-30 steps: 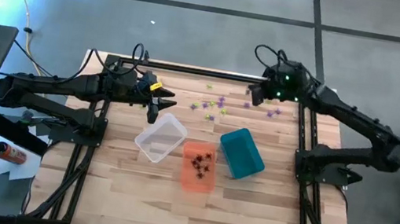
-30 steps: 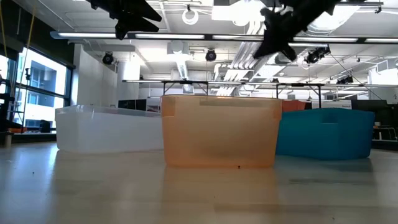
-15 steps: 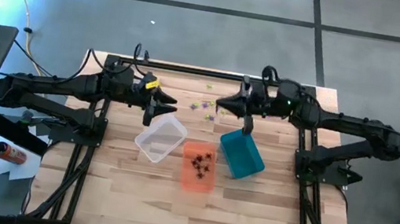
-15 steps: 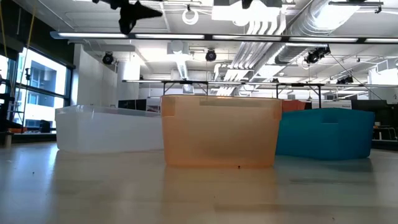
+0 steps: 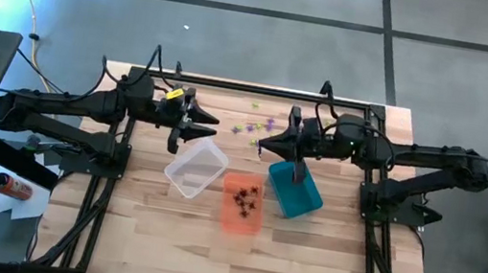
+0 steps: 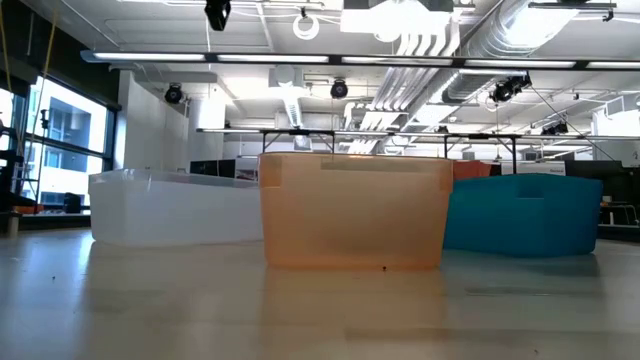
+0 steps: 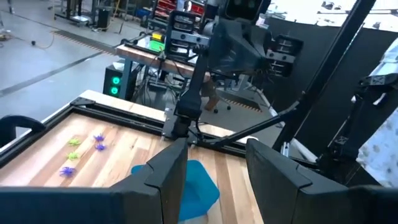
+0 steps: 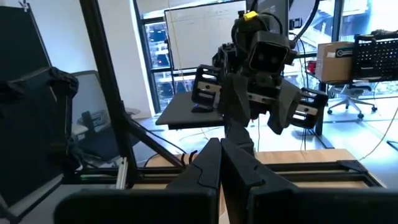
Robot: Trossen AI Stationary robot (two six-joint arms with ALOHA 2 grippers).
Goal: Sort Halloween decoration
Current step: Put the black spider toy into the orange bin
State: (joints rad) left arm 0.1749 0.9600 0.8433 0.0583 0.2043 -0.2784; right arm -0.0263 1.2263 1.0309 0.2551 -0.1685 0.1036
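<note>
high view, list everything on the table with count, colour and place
clear bin: one, clear, left of the three, mid table
orange bin: one, orange, middle, nearest the front edge
teal bin: one, teal, right of the orange bin
black trinkets: a small cluster, black, inside the orange bin
loose trinkets: several, purple and green, scattered on the table behind the bins; too small to count exactly
table: one, light wood, with a dark frame along its edges
left claw: one, dark, open, empty, above the table just behind the clear bin
right claw: one, dark, shut, above the table beside the teal bin's back corner, near the loose trinkets
</note>
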